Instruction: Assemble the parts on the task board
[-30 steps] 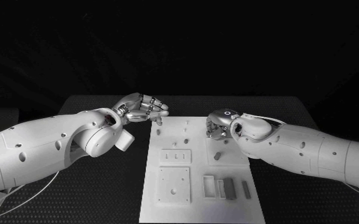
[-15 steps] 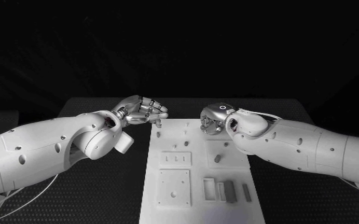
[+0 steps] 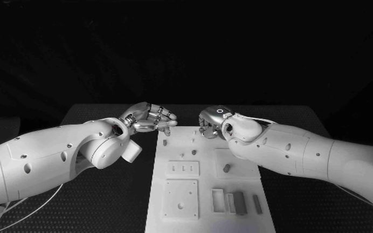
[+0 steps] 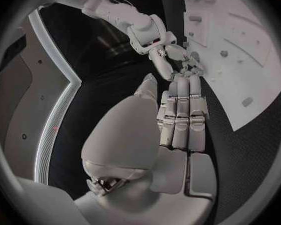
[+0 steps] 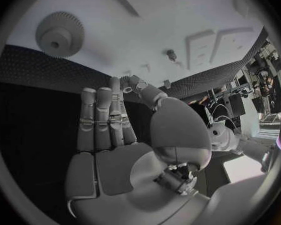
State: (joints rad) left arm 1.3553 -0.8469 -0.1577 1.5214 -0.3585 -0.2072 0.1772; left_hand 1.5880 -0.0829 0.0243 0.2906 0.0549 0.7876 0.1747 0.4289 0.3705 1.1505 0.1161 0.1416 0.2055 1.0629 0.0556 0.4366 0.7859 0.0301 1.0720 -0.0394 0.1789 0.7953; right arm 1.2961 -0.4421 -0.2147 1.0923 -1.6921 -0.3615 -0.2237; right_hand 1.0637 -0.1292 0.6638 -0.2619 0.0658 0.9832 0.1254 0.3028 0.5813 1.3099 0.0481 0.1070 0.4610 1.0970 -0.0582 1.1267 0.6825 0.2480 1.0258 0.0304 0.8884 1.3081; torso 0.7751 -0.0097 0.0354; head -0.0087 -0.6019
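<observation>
The white task board [image 3: 180, 160] lies in the middle of the black table. Small grey pegs [image 3: 193, 151] stand in its far half, another peg [image 3: 227, 167] sits in a square plate, and oblong grey parts [image 3: 239, 201] lie near its front right. My left hand [image 3: 152, 117] hovers at the board's far left corner; the left wrist view shows its fingers [image 4: 181, 112] straight and side by side, holding nothing. My right hand [image 3: 211, 120] hangs over the board's far edge, its thumb and fingertip pinching a small gear. Another gear [image 5: 59, 33] lies on the board [image 5: 134, 20] beyond them.
Bare black table [image 3: 101, 200] runs along both sides of the board. Both white forearms reach in low over the table, the left arm [image 3: 54, 155] beside the board, the right arm [image 3: 311, 155] crossing its right edge. Recessed plates [image 3: 181, 198] take up the board's near half.
My right hand has travelled toward the board's far edge and closer to the left hand. The left hand has barely moved. The view has shifted slightly.
</observation>
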